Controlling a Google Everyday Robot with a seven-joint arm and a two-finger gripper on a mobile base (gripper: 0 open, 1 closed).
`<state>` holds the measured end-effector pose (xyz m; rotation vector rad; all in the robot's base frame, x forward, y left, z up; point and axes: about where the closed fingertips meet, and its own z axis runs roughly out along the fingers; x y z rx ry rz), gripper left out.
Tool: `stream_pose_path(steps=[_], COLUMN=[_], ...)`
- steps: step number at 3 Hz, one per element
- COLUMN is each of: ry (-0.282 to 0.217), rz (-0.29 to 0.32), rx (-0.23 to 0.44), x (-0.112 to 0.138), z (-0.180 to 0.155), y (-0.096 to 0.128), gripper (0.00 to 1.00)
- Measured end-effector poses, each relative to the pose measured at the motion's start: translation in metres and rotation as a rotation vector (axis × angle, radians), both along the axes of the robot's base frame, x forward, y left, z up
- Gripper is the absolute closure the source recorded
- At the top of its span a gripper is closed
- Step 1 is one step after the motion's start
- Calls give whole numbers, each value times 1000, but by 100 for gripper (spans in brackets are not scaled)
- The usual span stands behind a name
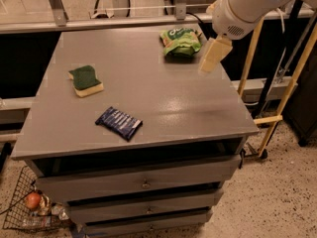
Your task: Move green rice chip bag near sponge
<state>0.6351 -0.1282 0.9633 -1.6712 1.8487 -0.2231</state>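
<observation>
One green rice chip bag (181, 42), long axis roughly left-right, far right on table (148, 90); one sponge (85, 80) left; gripper (215, 54) beside bag, state unclear.

The hand (212, 59) hangs right of the green rice chip bag (181, 41), seemingly apart; sponge (85, 80) well left.

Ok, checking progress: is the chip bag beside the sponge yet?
No, the green rice chip bag sits far from the sponge, with the gripper beside the bag.
</observation>
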Motion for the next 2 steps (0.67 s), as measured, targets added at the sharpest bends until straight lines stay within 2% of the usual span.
stream_pose_path(steps=[1,2], ry=[16,25], rz=[-12,8], rx=[-11,-103], x=[-2,26], z=[-8,-42], y=[5,19], gripper=[0,0])
